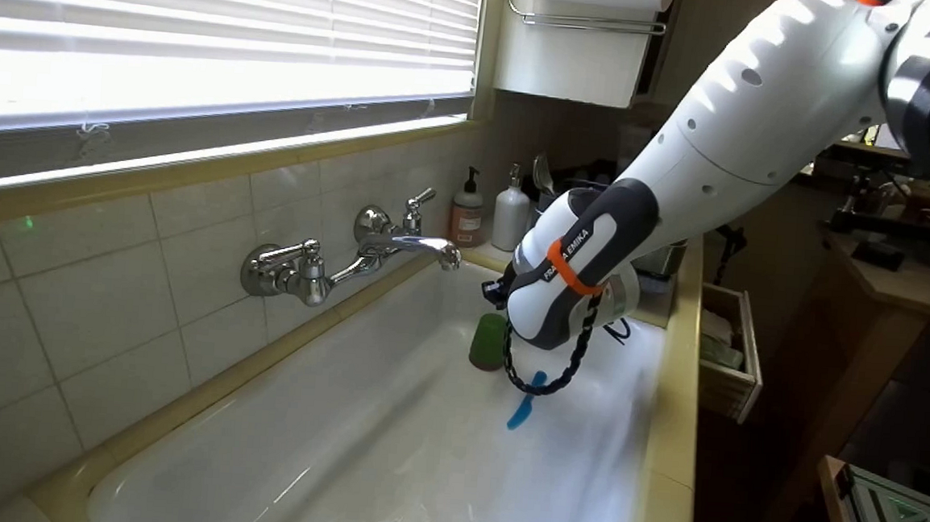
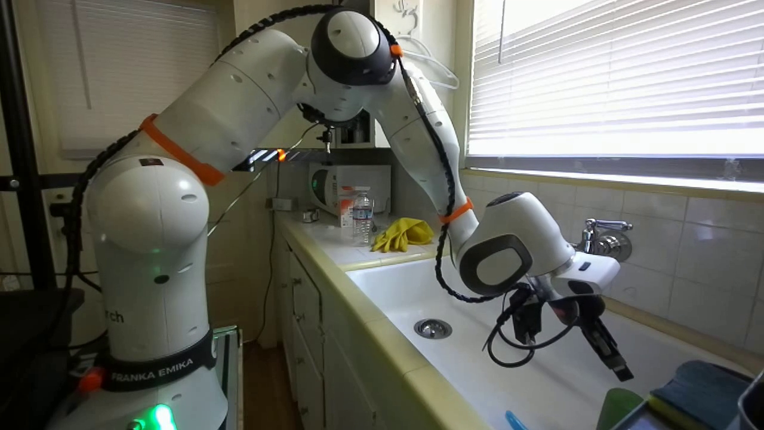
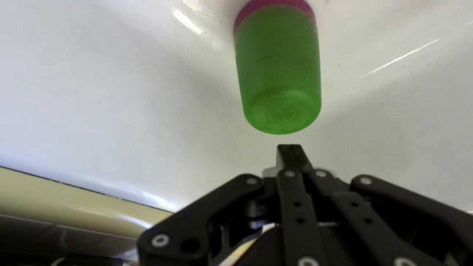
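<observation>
My gripper is shut with its two fingertips pressed together, and nothing is between them. In an exterior view the gripper points down into the white sink; the arm hides its fingertips in the opposing exterior view. The nearest thing is a green cup with a pink rim, just beyond the fingertips and apart from them in the wrist view. The cup appears upside down on the sink floor, and its top also shows in an exterior view. A blue utensil lies in the sink near the cup.
The sink has a yellow tiled edge. A chrome faucet juts over it from the wall. Two soap bottles stand at its end. A blue cloth and yellow gloves lie at opposite ends.
</observation>
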